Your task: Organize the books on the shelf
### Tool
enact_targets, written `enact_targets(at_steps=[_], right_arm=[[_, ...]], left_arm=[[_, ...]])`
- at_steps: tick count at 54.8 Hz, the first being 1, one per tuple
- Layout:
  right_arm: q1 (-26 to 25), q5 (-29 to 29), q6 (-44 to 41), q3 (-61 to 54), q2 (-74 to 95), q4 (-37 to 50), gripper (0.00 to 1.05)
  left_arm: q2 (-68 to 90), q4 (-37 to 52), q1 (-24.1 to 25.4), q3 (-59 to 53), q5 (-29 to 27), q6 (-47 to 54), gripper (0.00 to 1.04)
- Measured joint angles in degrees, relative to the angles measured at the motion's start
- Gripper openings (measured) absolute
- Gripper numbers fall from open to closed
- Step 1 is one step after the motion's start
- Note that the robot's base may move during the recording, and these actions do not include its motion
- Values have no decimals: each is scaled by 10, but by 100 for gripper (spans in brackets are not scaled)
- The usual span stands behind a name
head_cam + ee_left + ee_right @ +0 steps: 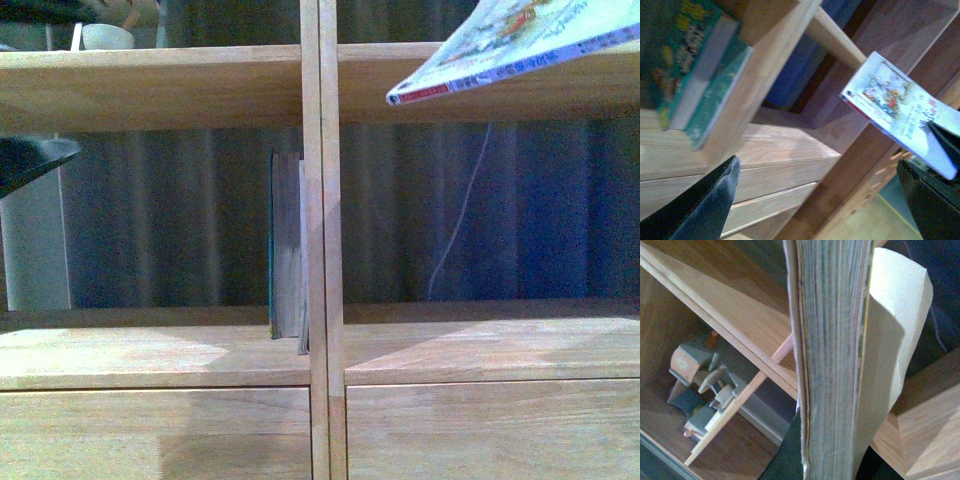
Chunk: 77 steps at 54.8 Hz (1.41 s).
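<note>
1. Right claw (939, 137) pinches our thin, glossy paperback (520, 45), tilted high by the grainy wooden shelf (150, 90), right side.
2. Left claw (817, 165) gapes wide.
3. We spot teal books (285, 245) upright against the divider (320, 200).

The desk (150, 355) is the lower board of the light-wood shelf (480, 350), just above the drawer fronts (150, 430). In the left compartment, a few thin teal books (286, 245) stand upright on it, pressed against the central divider (320, 150). The upper board (150, 85) bears a white cup (107, 37).
</note>
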Motion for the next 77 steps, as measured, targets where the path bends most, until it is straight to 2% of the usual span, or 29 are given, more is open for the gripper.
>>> enact_targets(at_steps=[6,13,27,44,77], right_arm=[[0,-11,0,30,22,13,7],[-7,-25,5,61,48,23,7],[-8,-37,29,96,83,33,7],[29,-44,38,112,117,33,7],[110,-37,46,92,60,10,7]], left_arm=[[27,59,-52,16,-9,-110,97],[61,101,-102,32,-50,-234,97],[106,147,-161,66,-112,-354,97],[122,178,-208,106,-134,-387,97],[137,181,-215,116,-135,-363,97]])
